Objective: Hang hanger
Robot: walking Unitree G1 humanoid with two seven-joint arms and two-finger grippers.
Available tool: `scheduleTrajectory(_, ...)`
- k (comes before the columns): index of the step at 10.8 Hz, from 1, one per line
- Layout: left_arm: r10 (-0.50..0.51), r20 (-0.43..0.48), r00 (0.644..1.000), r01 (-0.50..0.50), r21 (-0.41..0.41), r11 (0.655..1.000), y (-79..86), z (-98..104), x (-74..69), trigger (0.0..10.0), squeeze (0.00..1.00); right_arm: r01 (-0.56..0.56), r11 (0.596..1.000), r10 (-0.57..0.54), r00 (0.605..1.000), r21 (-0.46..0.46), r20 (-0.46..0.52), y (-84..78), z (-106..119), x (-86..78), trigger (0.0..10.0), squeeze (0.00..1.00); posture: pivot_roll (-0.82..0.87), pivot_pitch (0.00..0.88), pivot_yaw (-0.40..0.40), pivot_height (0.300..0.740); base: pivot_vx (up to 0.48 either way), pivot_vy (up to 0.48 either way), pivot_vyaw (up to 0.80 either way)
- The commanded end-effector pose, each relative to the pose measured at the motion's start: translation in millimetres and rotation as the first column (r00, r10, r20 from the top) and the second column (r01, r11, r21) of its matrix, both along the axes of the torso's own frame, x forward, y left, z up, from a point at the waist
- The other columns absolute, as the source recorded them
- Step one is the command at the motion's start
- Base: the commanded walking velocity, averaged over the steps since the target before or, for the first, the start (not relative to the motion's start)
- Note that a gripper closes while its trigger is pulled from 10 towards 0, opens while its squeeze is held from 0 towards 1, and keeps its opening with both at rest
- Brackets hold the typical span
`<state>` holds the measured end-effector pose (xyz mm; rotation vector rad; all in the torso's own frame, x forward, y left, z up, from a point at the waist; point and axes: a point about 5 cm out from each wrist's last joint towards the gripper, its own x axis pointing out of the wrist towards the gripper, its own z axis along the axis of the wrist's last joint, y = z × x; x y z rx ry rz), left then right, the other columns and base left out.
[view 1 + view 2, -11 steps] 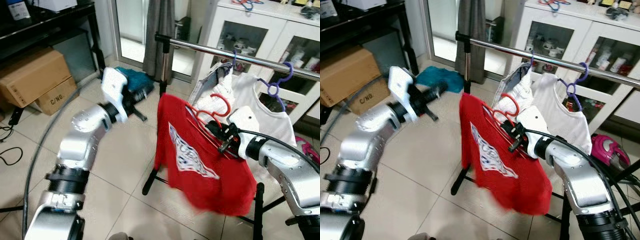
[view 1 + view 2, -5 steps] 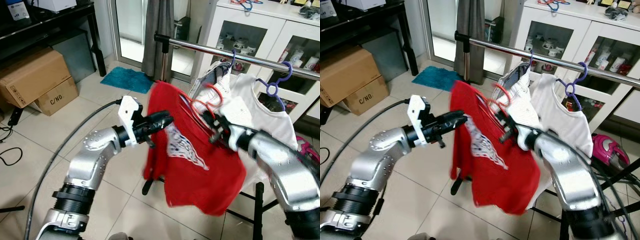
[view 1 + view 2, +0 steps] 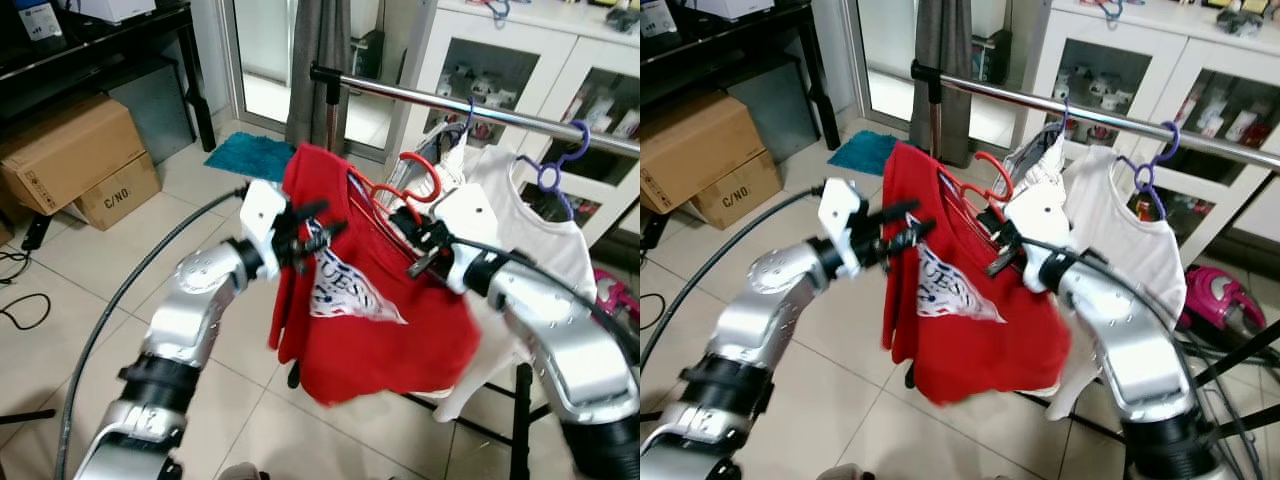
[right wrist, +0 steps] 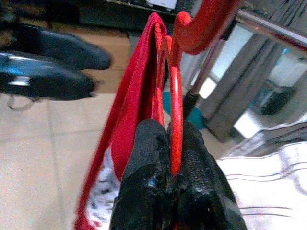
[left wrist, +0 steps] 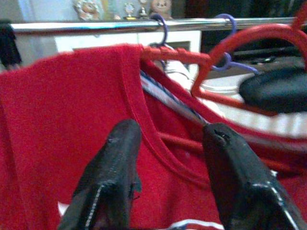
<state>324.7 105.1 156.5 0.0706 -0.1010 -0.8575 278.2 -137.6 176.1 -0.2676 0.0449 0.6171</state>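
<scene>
A red T-shirt hangs on a red hanger whose hook sits just below the chrome rail, apart from it. My right gripper is shut on the hanger's red wire, below the hook. My left gripper is open at the shirt's left shoulder. In the left wrist view its two fingers stand apart on either side of the red collar. On the rail hang a white shirt on a purple hanger and another pale garment.
Cardboard boxes sit at the left under a black shelf. A teal mat lies on the tiled floor behind the rack's post. A white glass-door cabinet stands behind the rail. A pink appliance is on the right.
My left arm has swung in from the left to the shirt's shoulder. My right gripper has carried the hanger and shirt up and to the left, nearer the rail.
</scene>
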Motion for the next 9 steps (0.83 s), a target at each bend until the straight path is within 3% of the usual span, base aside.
scheduleTrajectory(1, 0.024, 0.079, 0.997, -0.026, 0.029, 0.999, -5.5, 8.9, 3.3, 10.0, 0.0, 0.01, 0.998, -0.012, 0.999, 0.062, 0.034, -3.0, 9.2, -0.1, 0.0, 0.0, -0.02, 0.0, 0.012, 0.74, 0.0, 0.0, 0.0)
scheduleTrajectory(5, 0.127, 0.189, 0.974, -0.156, 0.148, 0.977, -5.4, 1.1, 9.8, 10.0, 0.0, -0.074, 0.974, 0.08, 0.997, 0.213, -0.017, 7.9, 4.8, 0.3, 0.0, 0.0, 0.0, 0.0, -0.005, 0.74, 0.0, 0.0, 0.0)
scheduleTrajectory(9, 0.23, 0.263, 0.937, -0.276, 0.155, 0.948, 4.3, 5.7, 23.5, 10.0, 0.0, -0.165, 0.945, 0.178, 0.984, 0.283, -0.021, 14.0, 5.7, 0.2, 0.0, 0.0, 0.01, 0.0, -0.02, 0.74, 0.0, 0.0, 0.0)
